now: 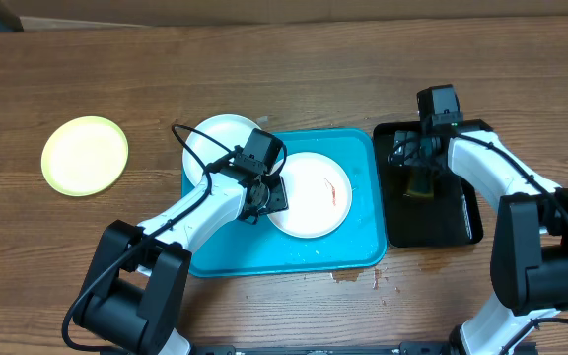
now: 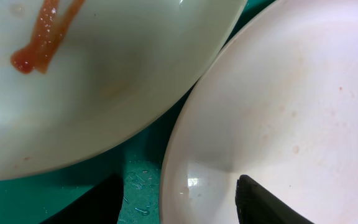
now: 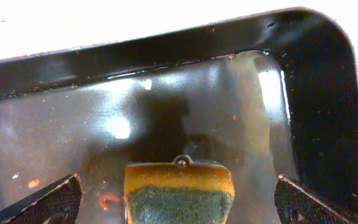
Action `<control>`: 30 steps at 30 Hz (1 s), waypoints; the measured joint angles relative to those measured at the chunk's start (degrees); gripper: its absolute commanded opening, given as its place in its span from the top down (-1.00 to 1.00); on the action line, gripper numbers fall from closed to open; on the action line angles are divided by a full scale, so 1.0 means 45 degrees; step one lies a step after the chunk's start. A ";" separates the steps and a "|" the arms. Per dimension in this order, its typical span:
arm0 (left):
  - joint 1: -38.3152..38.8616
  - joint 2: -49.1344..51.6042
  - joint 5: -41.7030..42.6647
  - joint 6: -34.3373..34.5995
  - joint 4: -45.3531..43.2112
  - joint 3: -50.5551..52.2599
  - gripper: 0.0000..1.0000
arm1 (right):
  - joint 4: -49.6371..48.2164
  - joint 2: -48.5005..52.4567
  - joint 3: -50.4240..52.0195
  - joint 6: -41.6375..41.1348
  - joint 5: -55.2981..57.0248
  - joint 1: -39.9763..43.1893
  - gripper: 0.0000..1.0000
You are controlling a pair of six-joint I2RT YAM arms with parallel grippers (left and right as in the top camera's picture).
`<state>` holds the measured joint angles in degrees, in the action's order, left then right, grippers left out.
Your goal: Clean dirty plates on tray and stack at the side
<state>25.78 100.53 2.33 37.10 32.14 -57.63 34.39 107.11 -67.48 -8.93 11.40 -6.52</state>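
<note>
On tray [image 1: 358,251], left gripper [image 1: 262,195] straddles white plate [image 2: 278,112] rim, jaws apart; smeared plate [image 1: 314,197] just beside. Well left of tray, green-rimmed plate [image 1: 85,156] on open table [image 1: 363,59]. Wrist view alone: right gripper [image 3: 178,186] gaping, clear of sponge [image 3: 179,205]. Black tray [image 3: 316,93] right of tray.

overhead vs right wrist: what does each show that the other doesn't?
Overhead only: turquoise tray, smeared plate on it, second white plate at its corner, green-rimmed plate on the table's left. Right wrist only: right hand open, fingers clear of the sponge; wet sheen, reddish bits. Both: black tray, with the sponge in it.
</note>
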 measured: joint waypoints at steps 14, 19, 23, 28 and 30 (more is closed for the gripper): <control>0.0000 0.0000 0.0000 0.0000 0.0000 0.0000 -0.19 | 0.1263 0.0000 -0.0175 -0.0709 -0.0578 0.0797 -0.80; 0.0000 0.0000 0.0000 -0.0005 0.0000 0.0000 -0.19 | 0.1321 0.0000 -0.0170 -0.0855 -0.1433 0.1515 -0.78; 0.0000 0.0000 0.0000 0.0000 0.0000 0.0000 -0.19 | 0.1457 0.0000 -0.0170 -0.0957 -0.1768 0.1792 -0.79; 0.0000 0.0000 0.0000 0.0000 0.0000 0.0000 -0.19 | 0.1588 0.0000 -0.0170 -0.0976 -0.2268 0.1967 -0.79; 0.0000 0.0000 0.0000 -0.0005 0.0000 0.0000 -0.19 | 0.1797 0.0000 -0.0170 -0.0971 -0.2497 0.1962 -0.79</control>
<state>25.78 100.53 2.33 37.08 32.14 -57.63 42.48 107.11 -68.25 -13.30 0.16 2.31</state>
